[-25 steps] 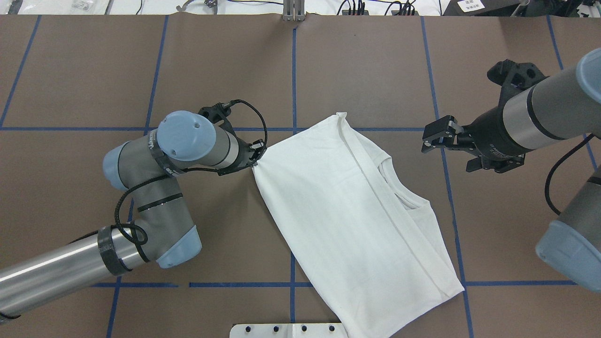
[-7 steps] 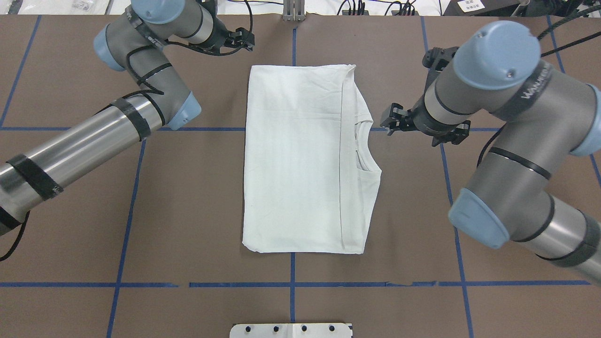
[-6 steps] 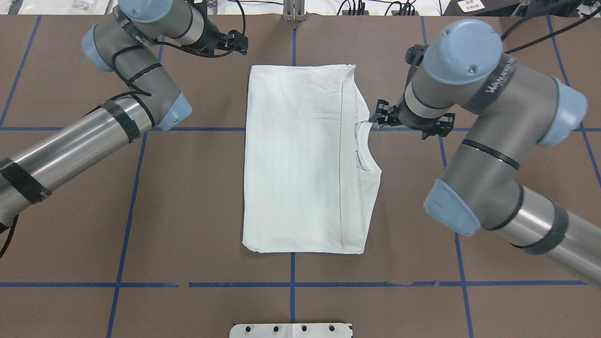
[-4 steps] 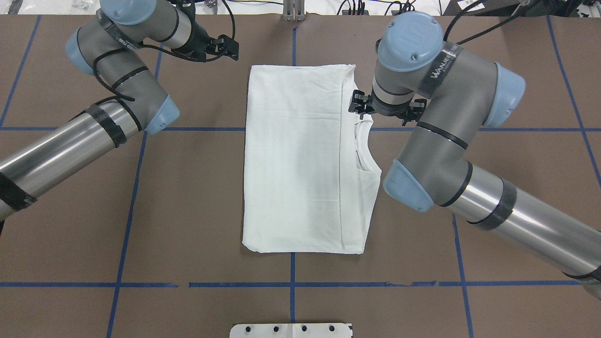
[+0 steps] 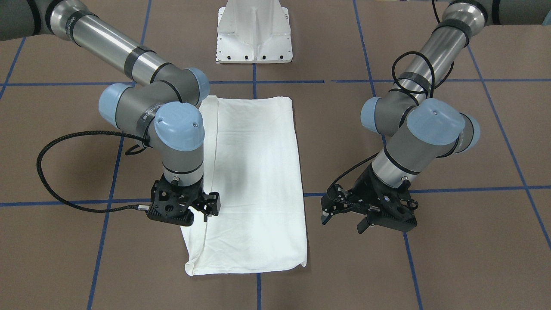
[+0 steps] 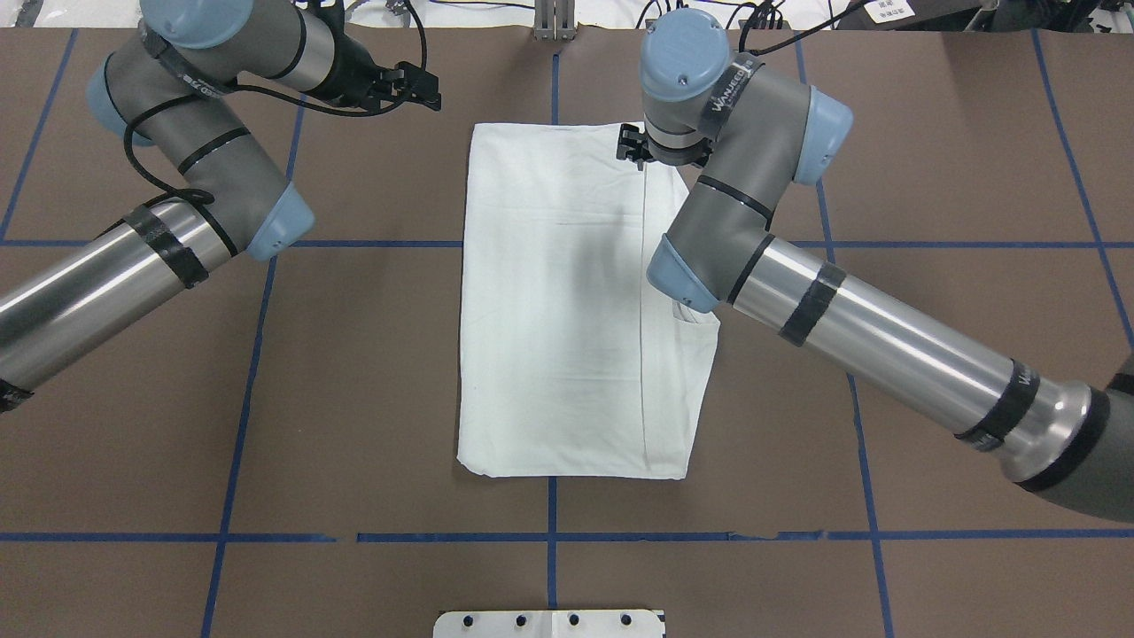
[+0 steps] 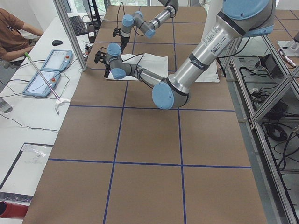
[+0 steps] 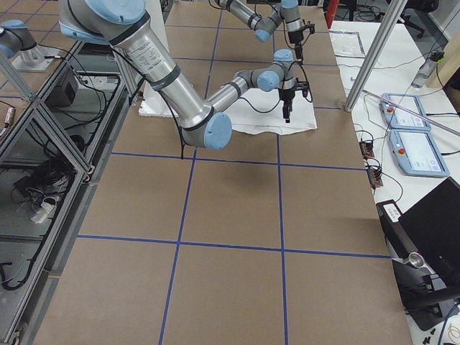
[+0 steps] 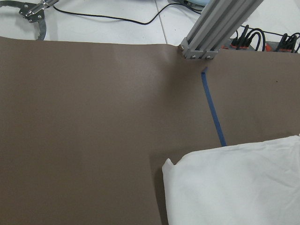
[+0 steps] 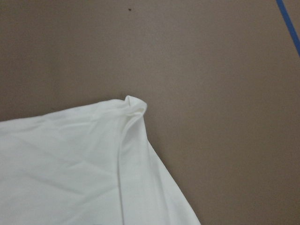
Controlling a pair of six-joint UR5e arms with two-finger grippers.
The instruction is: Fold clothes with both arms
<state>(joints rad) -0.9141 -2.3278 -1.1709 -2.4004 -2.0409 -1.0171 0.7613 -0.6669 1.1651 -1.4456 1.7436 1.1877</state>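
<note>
The right gripper [image 5: 210, 206] hovers over the shirt [image 6: 549, 310]'s far edge, its fingers wide open. The left gripper [image 5: 344, 217] sits beside it, fingers wide. This looks like a pre-fold approach; next, both should pinch the far corners.

The right arm [image 6: 886, 341] crosses over the shirt's [image 6: 558, 310] right edge and blocks that side. The right gripper [image 6: 627, 146] hangs at its far right corner. The left gripper [image 6: 432, 89] stands just off the far left corner. Bare surface [image 6: 354, 372] flanks the shirt's left and near edges. A post [image 6: 554, 22] stands at the far edge, a base [image 6: 549, 623] at the near.
</note>
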